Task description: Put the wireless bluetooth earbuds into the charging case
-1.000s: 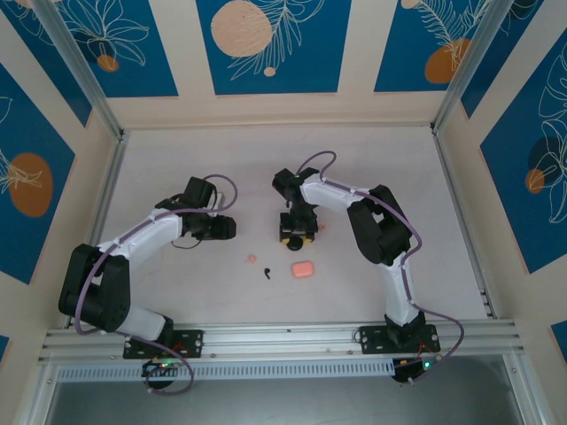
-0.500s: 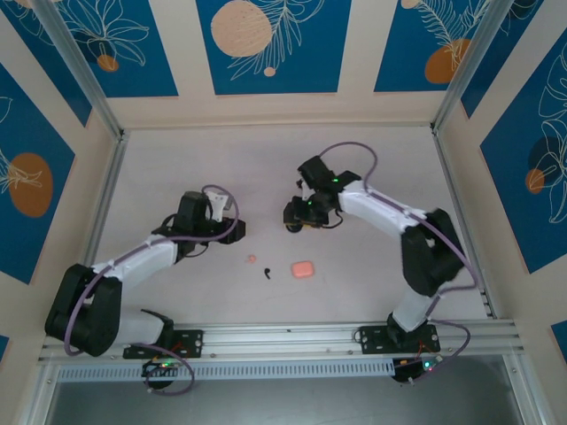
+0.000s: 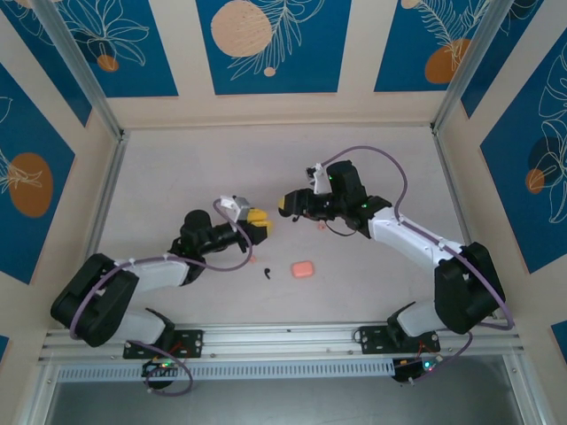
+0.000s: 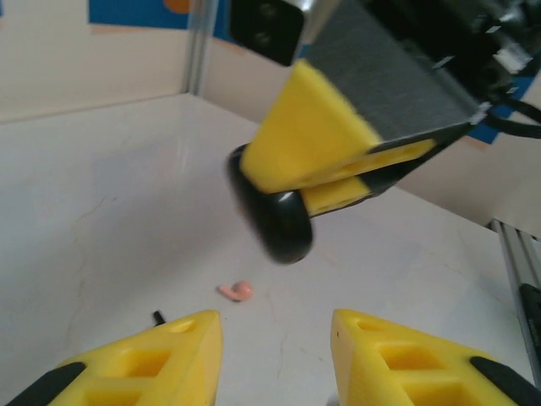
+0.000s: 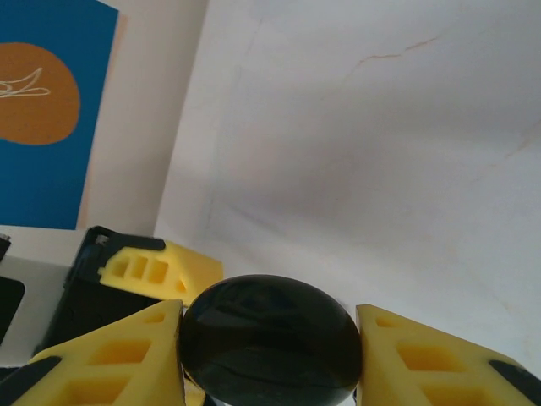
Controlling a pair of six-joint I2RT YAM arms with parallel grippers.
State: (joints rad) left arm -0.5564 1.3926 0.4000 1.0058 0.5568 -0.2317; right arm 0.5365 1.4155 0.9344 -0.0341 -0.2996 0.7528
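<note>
Right gripper (image 5: 269, 342) is seen clamped on a glossy black ovoid (image 5: 270, 326), its arm stretched leftward over the table (image 3: 177, 159) – matte, pale, faintly cracked. Left gripper (image 4: 272, 334) is held up, facing it, its blocky yellow fingers (image 4: 397, 364) parted and empty. Charging case (image 3: 303, 268) – a smooth salmon pebble – is found on the table near both grippers, and one tiny pink earbud (image 4: 237, 291) is seen below the ovoid.

From high above and behind both bases, the top camera looks down on the table (image 3: 177, 168). Each wrist camera peers out between its own jaws. The one on the left gripper (image 4: 275, 330) faces the right gripper (image 4: 338, 161) just ahead, whose own looks back over its clamped black oval (image 5: 270, 338).
</note>
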